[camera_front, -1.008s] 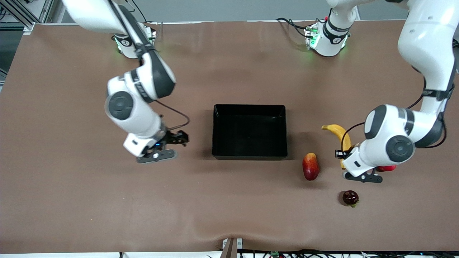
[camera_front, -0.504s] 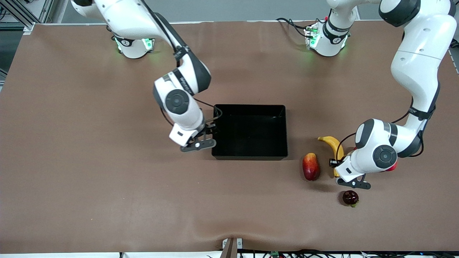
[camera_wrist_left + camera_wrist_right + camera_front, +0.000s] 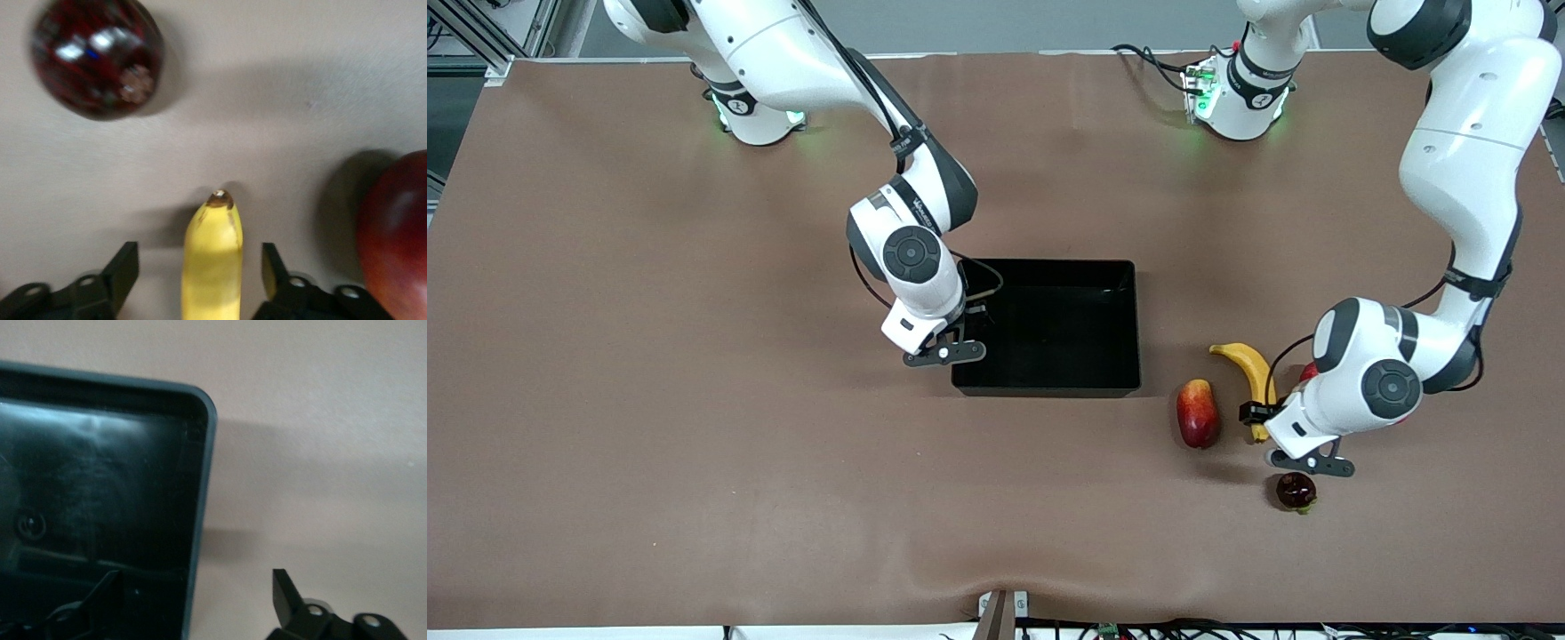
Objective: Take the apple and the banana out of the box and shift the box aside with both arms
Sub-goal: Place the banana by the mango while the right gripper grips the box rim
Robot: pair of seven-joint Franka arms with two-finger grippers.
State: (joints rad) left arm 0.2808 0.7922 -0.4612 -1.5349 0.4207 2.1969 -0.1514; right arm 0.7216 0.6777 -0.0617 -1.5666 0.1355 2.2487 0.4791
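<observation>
The banana [image 3: 1249,371] is lying beside the elongated red-yellow fruit [image 3: 1198,413], long axis pointing toward the camera; the open left gripper [image 3: 200,273] is straddling its tip, not clamping it. The open right gripper [image 3: 193,600] is straddling the black tray's [image 3: 1129,329] wall.

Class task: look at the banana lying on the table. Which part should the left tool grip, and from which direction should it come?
Grip the banana just above its brown tip, coming straight down from above. It lies flat on the table, and the left tool is open with a finger each side of the narrow body, so closing across its width probably suits. The mango lies close beside one finger.
</observation>
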